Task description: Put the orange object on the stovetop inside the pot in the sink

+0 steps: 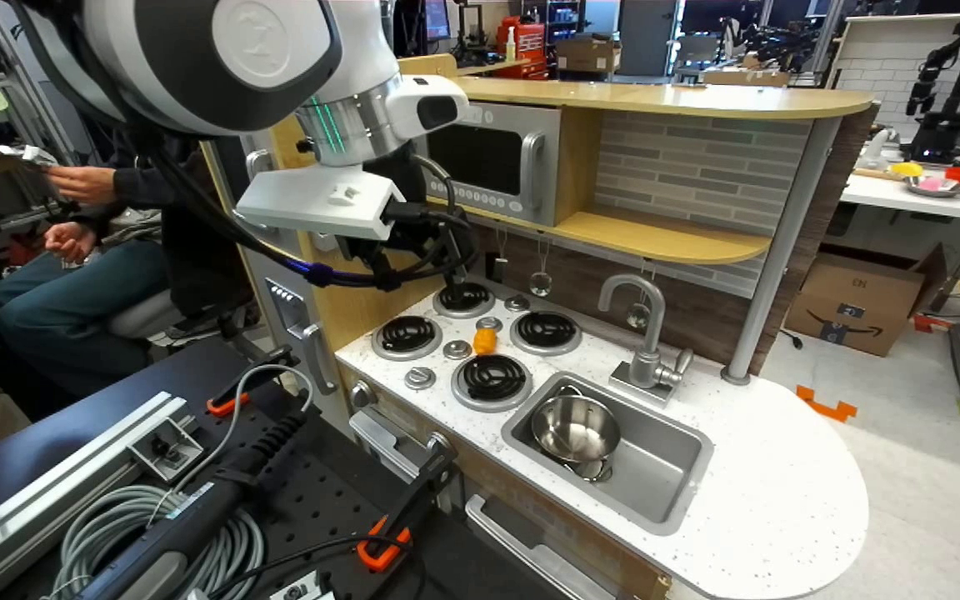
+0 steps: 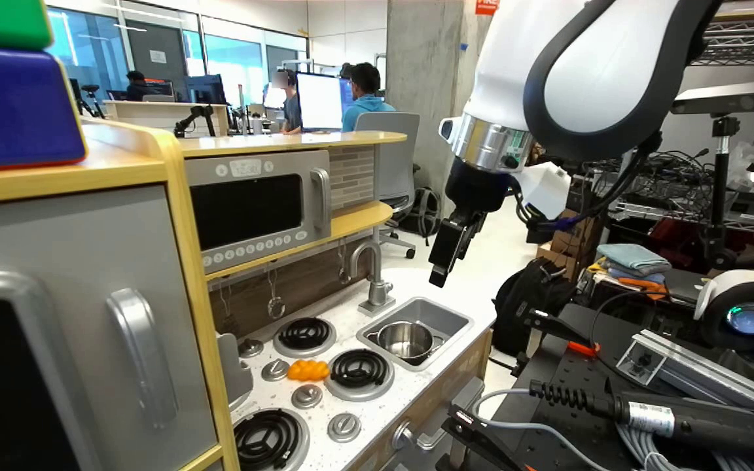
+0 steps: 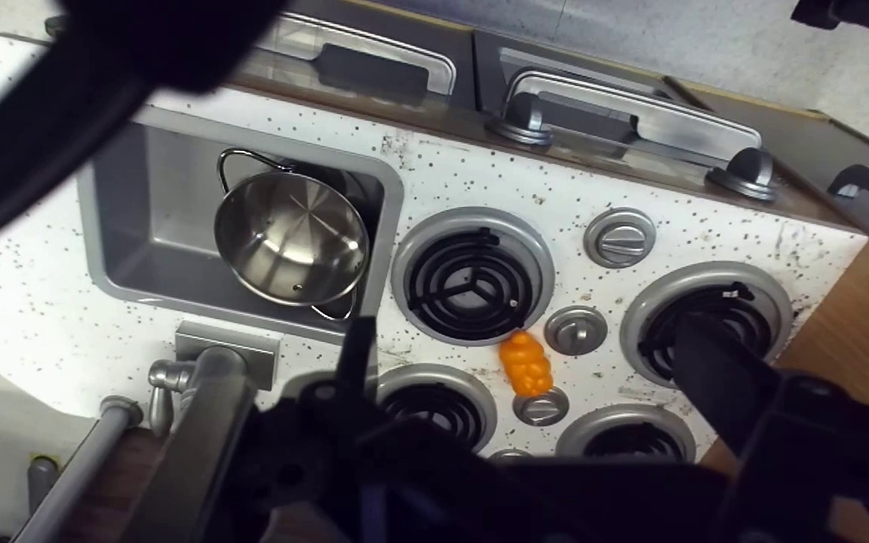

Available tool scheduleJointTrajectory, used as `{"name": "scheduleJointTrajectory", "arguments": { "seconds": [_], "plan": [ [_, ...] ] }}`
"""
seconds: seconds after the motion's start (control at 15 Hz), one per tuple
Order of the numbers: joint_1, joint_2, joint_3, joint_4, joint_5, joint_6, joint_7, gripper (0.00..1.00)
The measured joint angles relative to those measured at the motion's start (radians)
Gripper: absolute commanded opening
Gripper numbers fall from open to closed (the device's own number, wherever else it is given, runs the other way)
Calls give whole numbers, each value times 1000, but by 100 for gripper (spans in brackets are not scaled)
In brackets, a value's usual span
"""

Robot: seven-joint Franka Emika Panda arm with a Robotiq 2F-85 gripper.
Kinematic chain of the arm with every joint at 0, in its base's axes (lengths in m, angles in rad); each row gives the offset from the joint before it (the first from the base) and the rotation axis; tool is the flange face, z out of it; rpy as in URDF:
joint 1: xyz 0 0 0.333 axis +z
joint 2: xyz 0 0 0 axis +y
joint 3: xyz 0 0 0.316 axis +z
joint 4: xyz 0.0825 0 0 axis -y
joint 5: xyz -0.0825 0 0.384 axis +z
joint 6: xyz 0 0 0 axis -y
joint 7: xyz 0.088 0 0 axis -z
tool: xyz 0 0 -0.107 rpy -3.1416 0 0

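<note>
Orange object (image 3: 526, 364) amid burners (image 3: 472, 285), knobs (image 3: 575, 330) — pot (image 3: 293, 240) in sink (image 3: 182, 215), faucet (image 1: 653, 327) alongside

The lump (image 3: 525, 363) is orange; stovetop (image 3: 593, 371) speckled white; hand (image 3: 527, 323) seemingly black.

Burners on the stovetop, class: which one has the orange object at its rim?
Of the two nearest the sink, the burner farther from the faucet: the orange object sits at its rim, while white stovetop separates the object from the other three.
</note>
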Motion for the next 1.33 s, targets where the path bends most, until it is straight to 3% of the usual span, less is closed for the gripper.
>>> {"name": "scheduleJointTrajectory", "arguments": {
  "seconds": [0.2, 0.4, 0.87, 1.13, 1.33],
  "plan": [
    [21, 56, -36, 56, -141, -7, 185, 100],
    [96, 163, -90, 154, -240, -7, 364, 100],
    [396, 544, -266, 506, -261, -12, 656, 100],
    [570, 761, -400, 712, -179, -14, 679, 100],
    [617, 819, -432, 772, -141, -73, 579, 100]
  ]
}}
